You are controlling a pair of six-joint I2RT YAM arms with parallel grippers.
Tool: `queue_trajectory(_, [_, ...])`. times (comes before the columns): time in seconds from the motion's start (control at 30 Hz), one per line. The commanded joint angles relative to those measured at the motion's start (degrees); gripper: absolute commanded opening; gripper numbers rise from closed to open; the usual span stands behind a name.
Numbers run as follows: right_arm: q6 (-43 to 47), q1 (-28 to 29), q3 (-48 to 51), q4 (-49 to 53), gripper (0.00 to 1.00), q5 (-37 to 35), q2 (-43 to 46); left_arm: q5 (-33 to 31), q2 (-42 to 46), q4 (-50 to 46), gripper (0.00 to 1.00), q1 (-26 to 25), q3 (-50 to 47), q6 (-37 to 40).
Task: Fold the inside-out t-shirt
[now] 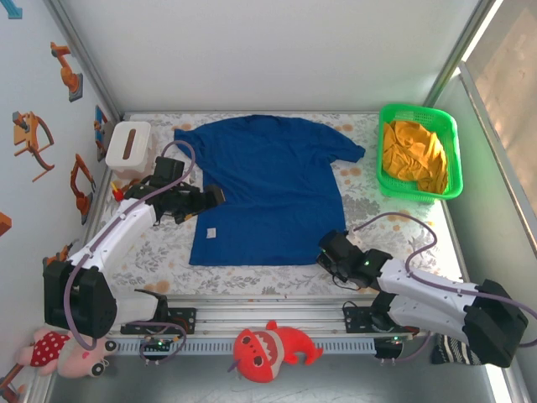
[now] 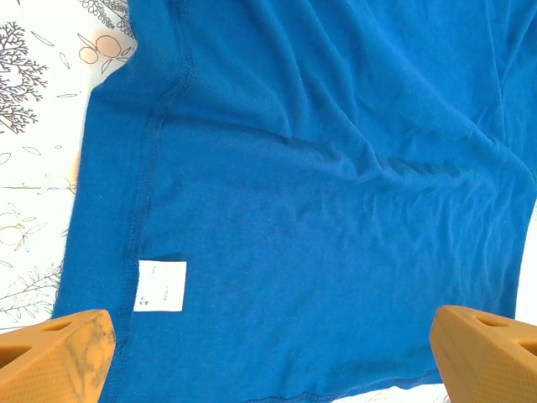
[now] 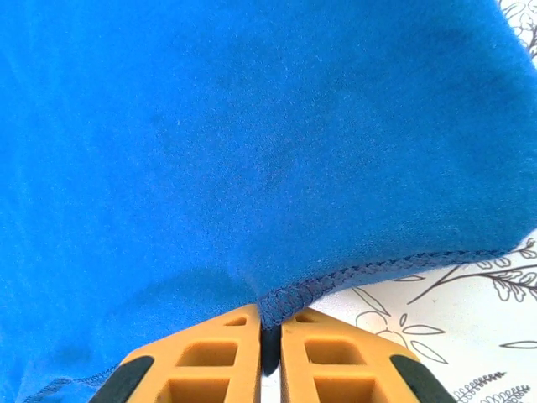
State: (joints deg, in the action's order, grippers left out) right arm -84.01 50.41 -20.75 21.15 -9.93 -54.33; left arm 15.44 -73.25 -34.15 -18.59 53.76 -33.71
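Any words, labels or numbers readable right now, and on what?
On the blue t-shirt, the white sewn-in label by the side seam: small grey print, too blurred to read.
On the white tissue box and the green basket: no legible text.

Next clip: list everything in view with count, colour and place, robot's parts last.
t-shirt: 1, royal blue, spread flat mid-table
care label: 1, white, on the t-shirt's left side
tissue box: 1, white, far left corner
basket: 1, green, far right corner
garment: 1, orange-yellow, inside the basket
shark plush: 1, red, before the near rail
plush toy: 1, pink, near left corner
tablecloth: 1, white floral, under the t-shirt
left hand: 1, orange fingers, open over the t-shirt's left side
right hand: 1, orange fingers, shut on the t-shirt's near-right hem
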Motion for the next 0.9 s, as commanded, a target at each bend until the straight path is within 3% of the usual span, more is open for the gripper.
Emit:
queue_trajectory(0.0, [-0.2, 0.1, -0.9, 3.1, 0.12, -2.6, 1.3, 0.1, -0.4, 0.4, 0.96, -0.4, -0.8, -0.3])
queue_trajectory(0.1, [0.1, 0.1, -1.2, 3.8, 0.25, -2.7, 1.7, 0.2, -0.6, 0.5, 0.96, -0.5, -0.8, -0.3])
queue_trajectory(0.17, [0.3, 0.1, -1.4, 4.2, 0.27, -2.7, 1.9, 0.2, -0.6, 0.6, 0.96, -0.5, -0.8, -0.3])
queue_trajectory(0.87, [2.9, -2.1, -3.7, 5.0, 0.22, -2.6, 2.0, 0.4, -1.6, 1.4, 0.96, -0.9, -1.1, -0.3])
